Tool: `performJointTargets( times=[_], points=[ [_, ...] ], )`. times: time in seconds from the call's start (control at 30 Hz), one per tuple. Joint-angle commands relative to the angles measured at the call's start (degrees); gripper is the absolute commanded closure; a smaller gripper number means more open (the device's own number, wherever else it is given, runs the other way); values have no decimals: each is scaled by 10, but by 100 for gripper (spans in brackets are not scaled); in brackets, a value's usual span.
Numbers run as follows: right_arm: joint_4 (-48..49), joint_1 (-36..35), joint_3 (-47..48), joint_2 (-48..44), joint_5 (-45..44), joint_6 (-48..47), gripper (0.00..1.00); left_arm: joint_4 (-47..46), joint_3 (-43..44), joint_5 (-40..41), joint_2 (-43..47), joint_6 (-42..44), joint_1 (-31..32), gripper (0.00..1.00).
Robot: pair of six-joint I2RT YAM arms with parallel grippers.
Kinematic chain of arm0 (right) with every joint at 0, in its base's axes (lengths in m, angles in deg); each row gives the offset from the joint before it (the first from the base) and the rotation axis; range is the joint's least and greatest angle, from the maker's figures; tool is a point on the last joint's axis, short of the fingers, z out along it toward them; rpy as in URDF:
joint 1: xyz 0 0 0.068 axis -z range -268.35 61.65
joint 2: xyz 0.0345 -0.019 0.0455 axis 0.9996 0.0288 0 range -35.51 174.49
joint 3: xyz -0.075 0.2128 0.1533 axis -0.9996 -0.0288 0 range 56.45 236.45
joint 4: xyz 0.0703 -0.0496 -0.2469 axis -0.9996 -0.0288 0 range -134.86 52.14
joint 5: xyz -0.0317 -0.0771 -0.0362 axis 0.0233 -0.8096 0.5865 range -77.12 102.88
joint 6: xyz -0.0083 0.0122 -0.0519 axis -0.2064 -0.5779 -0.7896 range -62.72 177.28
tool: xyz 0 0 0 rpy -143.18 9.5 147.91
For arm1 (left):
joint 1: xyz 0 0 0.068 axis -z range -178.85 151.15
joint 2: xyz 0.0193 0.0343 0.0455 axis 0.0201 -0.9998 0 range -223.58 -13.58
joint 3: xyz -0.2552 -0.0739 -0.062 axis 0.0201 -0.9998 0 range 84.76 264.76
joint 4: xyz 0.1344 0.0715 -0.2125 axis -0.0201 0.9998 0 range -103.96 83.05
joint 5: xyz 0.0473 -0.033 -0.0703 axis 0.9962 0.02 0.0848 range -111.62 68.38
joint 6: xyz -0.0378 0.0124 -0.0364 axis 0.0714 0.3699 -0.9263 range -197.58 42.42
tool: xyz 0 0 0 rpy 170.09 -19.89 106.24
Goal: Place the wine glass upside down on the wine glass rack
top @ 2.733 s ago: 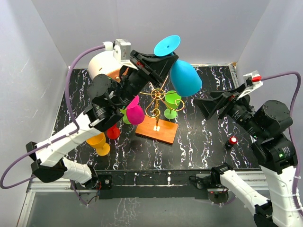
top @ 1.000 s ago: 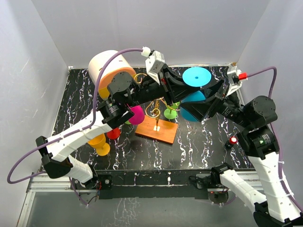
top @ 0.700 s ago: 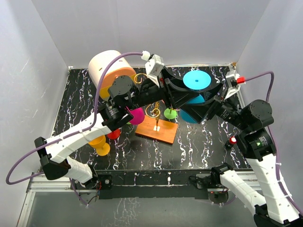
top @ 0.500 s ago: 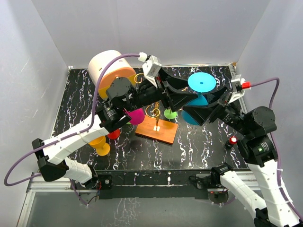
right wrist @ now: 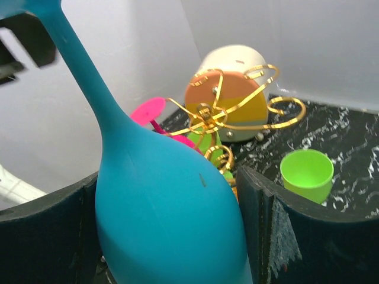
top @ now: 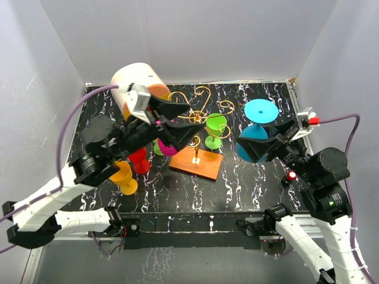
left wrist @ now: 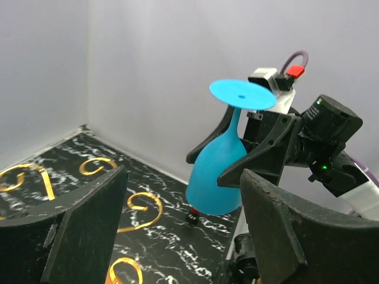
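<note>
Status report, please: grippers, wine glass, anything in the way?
Left gripper open, empty, at the rack. Right gripper shut on blue wine glass, foot up, beside rack, not hung. Pink glass and green glass near rack arms.

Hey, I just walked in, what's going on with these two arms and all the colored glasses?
The right hand holds a blue wine glass by its bowl, foot up, off to the right of the gold wire rack. The left hand is open and empty by the rack's left side. The blue glass is not yet on the rack.
</note>
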Motion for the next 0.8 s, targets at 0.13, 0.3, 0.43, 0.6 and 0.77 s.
performJointTargets(
  times=[0.13,0.3,0.43,0.6,0.77],
  points=[
    [1,0,-73,-31,-33,-28,53,176,-32,192,116,24,2,24],
    [66,0,-143,-39,-31,-20,53,208,-61,248,153,-2,2,24],
    [153,0,-201,-39,-36,-23,56,206,-83,261,167,-15,2,24],
    [215,0,-251,-52,-35,-19,56,216,-79,280,166,-15,2,24],
    [254,0,-287,-64,-40,-24,55,216,-77,298,167,-14,2,23]
  ],
)
